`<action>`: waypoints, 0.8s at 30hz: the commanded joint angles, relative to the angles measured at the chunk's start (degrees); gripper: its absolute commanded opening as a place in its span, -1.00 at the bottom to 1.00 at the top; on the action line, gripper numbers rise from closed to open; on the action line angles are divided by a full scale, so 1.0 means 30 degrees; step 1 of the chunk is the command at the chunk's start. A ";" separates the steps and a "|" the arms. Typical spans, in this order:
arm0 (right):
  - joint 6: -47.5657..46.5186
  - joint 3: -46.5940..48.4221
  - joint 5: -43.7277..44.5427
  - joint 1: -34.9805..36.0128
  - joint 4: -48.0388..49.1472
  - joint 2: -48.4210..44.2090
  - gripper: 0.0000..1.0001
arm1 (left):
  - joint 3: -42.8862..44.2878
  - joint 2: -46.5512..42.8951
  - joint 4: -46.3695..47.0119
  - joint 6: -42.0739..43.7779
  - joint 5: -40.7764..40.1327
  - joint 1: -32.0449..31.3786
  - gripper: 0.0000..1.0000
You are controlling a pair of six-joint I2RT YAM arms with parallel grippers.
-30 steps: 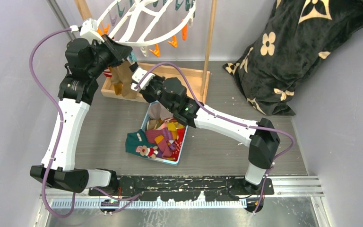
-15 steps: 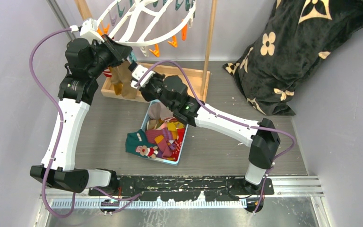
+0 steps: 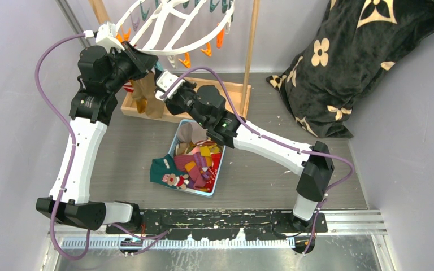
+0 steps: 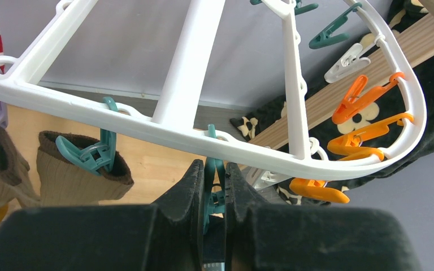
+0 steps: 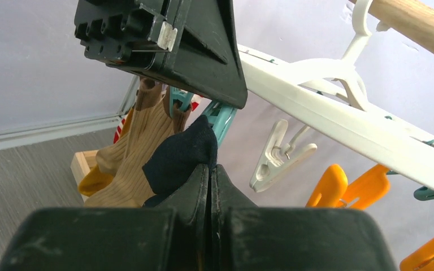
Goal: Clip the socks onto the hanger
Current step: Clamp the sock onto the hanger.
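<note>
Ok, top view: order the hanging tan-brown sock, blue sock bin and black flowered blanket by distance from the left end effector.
From the left end effector:
1. Tan-brown ribbed sock, hanging right beside it.
2. Blue plastic sock bin, table centre.
3. Black flower-patterned blanket, far right.

The left gripper [image 4: 215, 175] is crowding the teal clip [image 5: 223, 121] under the hanger [image 4: 147, 127] rim, and tan socks [image 5: 141, 135] are blocking the side beside it. The right gripper [image 5: 210, 169], pinching a black sock [image 5: 181, 152], is squeezing in from below (a white clip [image 5: 274, 152] is dangling near). Bare table [image 3: 124, 141] is lying open beside the bin [image 3: 217, 180].
</note>
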 commanded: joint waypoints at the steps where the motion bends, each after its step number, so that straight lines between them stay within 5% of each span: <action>1: -0.0396 0.1163 0.0171 0.0114 0.0125 0.0056 -0.98 | 0.0310 -0.0647 0.1253 -0.0004 -0.0204 -0.0024 -0.91; 24: 0.0997 0.0035 0.0987 0.0092 -0.0563 -0.0590 -0.98 | 0.0500 -0.0669 0.1265 -0.0043 -0.0316 -0.0032 -0.91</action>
